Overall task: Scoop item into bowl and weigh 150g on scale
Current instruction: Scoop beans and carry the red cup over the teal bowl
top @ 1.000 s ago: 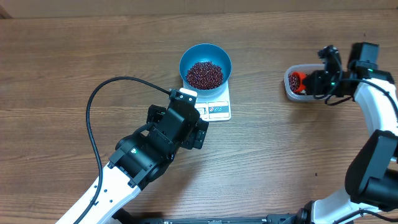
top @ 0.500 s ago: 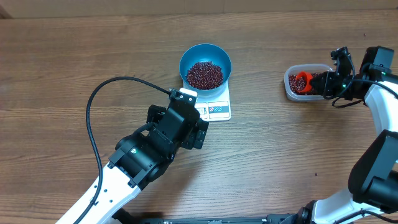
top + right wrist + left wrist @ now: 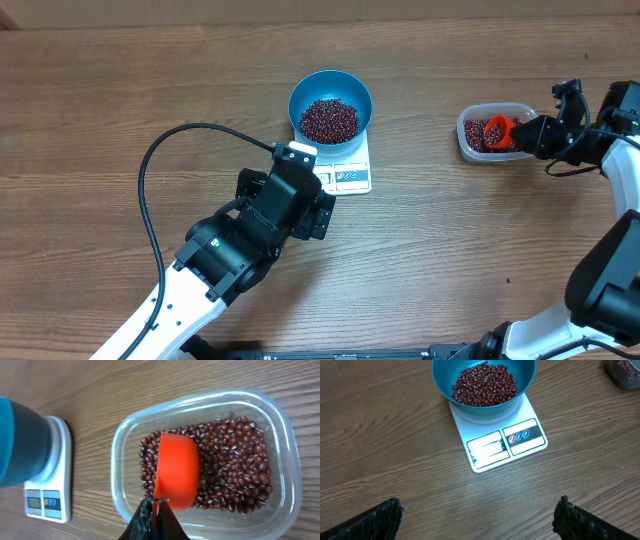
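- My right pincer (image 3: pixel 156 516) is closed tight on the thin handle of the orange scoop (image 3: pixel 176 471). The grip is right next to the cup, but I judge the cup can swing if I turn the wrist fast.
- The cup lies on its side over the beans (image 3: pixel 235 460) in the clear tub (image 3: pixel 118 460), which stands near the right edge of the table (image 3: pixel 100 100). To fill it well I should push the lip low under the heap, then roll the cup upright before lifting.
- The tub looks light to me — a hard push may slide it.
- Well apart to the left, toward the far edge, the blue bowl (image 3: pixel 525 375) sits on the white scale (image 3: pixel 500 445) and already holds a heap of beans. I cannot read the display, so a small portion is safer.
- My left pincer (image 3: pixel 480 520) is spread wide and holds nothing, just before the scale.
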Controlling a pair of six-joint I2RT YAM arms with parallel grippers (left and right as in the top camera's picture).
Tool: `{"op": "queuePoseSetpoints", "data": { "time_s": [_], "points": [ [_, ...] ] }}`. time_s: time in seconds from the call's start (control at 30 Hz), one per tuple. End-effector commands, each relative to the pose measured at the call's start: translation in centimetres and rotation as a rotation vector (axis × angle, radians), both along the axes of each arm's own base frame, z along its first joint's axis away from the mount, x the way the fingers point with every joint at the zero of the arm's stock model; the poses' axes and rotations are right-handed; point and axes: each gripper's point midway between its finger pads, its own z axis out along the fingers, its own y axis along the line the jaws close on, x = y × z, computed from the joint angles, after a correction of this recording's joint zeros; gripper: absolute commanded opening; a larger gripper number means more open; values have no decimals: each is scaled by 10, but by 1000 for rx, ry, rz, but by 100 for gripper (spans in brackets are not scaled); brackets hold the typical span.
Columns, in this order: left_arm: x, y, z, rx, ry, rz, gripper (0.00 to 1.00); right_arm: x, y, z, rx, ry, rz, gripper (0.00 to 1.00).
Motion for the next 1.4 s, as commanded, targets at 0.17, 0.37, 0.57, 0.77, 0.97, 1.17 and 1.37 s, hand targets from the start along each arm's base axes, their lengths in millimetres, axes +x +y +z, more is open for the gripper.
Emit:
{"op": "queuePoseSetpoints", "data": {
  "time_s": [0.17, 0.37, 0.57, 0.77, 0.97, 1.17, 1.37],
  "points": [
    [2, 3, -2, 12, 2, 6, 99, -3, 7, 50, 46, -106, -17, 4],
    [2, 3, -2, 12, 2, 6, 99, -7, 22, 76, 113, -176, 31, 4],
    [2, 3, -2, 12, 2, 6, 99, -10, 43, 96, 244, -235, 104, 4],
    [2, 3, -2, 12, 2, 6, 99, -8, 58, 99, 256, -247, 148, 4],
    [2, 3, -2, 12, 2, 6, 99, 2, 91, 105, 274, -261, 210, 4],
    [2, 3, -2, 12, 2, 6, 99, 13, 128, 117, 282, -313, 291, 4],
    [2, 3, -2, 12, 2, 6, 99, 17, 172, 130, 265, -400, 416, 4]
  ]
}}
